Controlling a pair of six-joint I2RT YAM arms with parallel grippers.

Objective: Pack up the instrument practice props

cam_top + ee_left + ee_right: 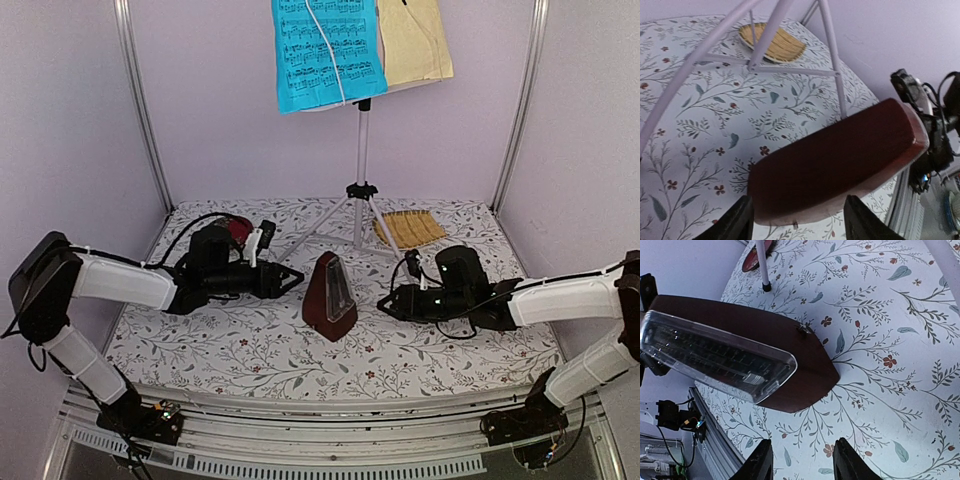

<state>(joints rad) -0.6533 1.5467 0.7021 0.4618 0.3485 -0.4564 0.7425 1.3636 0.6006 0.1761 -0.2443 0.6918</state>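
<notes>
The dark red-brown pyramid metronome [330, 295] stands mid-table, clear front facing the right arm. My left gripper [298, 281] is open just left of it; in the left wrist view the metronome [835, 160] fills the space ahead of the left gripper [797, 227], whose fingertips flank its near edge without touching. My right gripper [385, 300] is open to its right; in the right wrist view the right gripper [802, 462] has only tablecloth between its fingers, short of the metronome [790, 370]. Behind stands the silver music stand [361, 150] with the blue sheet [328, 50] and the pale-yellow sheet [415, 40].
A woven yellow mat [408, 228] lies right of the tripod legs [790, 70], also seen as the woven mat [772, 42]. A red round object [238, 230] sits behind the left arm. Lilac walls and white posts enclose the floral tablecloth [250, 350].
</notes>
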